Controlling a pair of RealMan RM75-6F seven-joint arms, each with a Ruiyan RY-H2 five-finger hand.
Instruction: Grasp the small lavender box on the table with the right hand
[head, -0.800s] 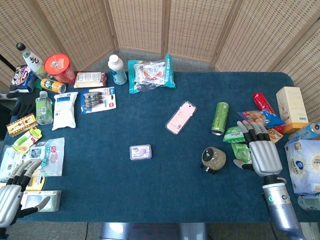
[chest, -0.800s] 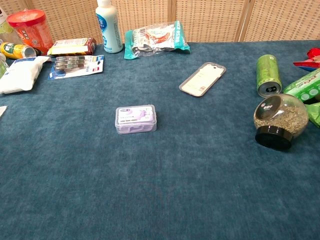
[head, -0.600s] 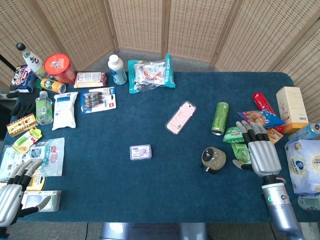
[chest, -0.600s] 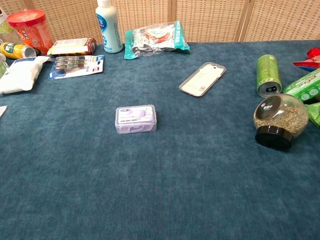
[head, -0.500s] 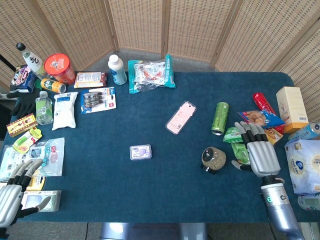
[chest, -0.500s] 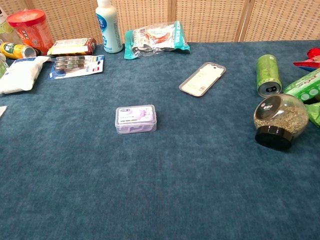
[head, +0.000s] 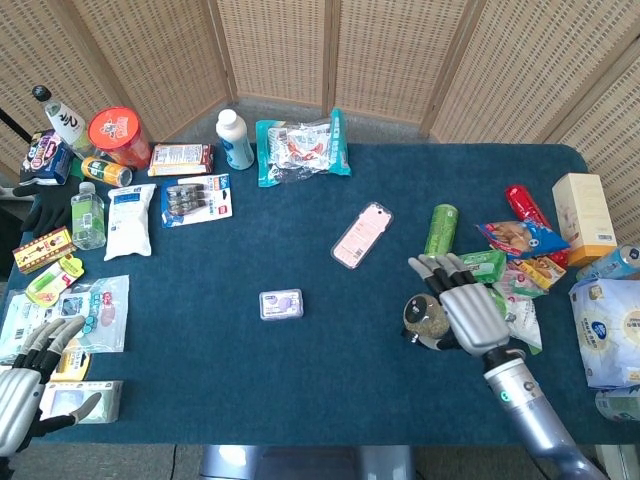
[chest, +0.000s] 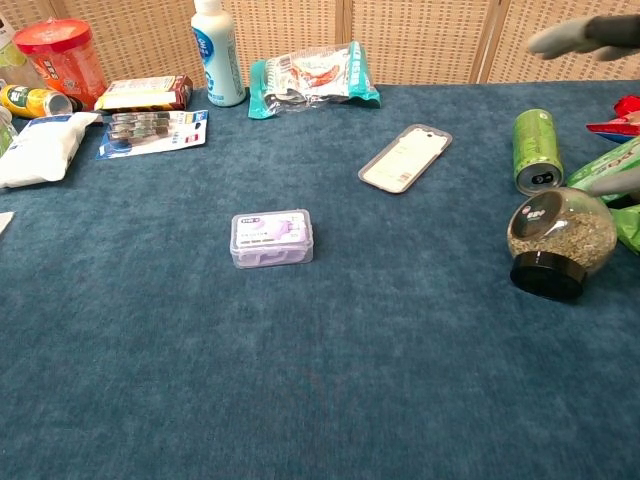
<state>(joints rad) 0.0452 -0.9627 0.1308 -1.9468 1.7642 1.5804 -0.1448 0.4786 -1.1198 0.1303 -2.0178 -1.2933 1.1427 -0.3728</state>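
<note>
Small lavender box (head: 281, 304) — flat at mid-worktop (head: 300, 390), unmoved, untouched. Right hand (head: 466, 312) — shifted leftward from the snack packets, now at the box's 3 o'clock over the herb jar (head: 424, 317), fingers (head: 437, 271) apart. Left hand (head: 22, 387) — 8 o'clock, unchanged, fingers spread.

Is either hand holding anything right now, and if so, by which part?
Nothing is held. The right hand is open above the round jar, apart from the lavender box. The left hand is open at the table's near-left corner.
</note>
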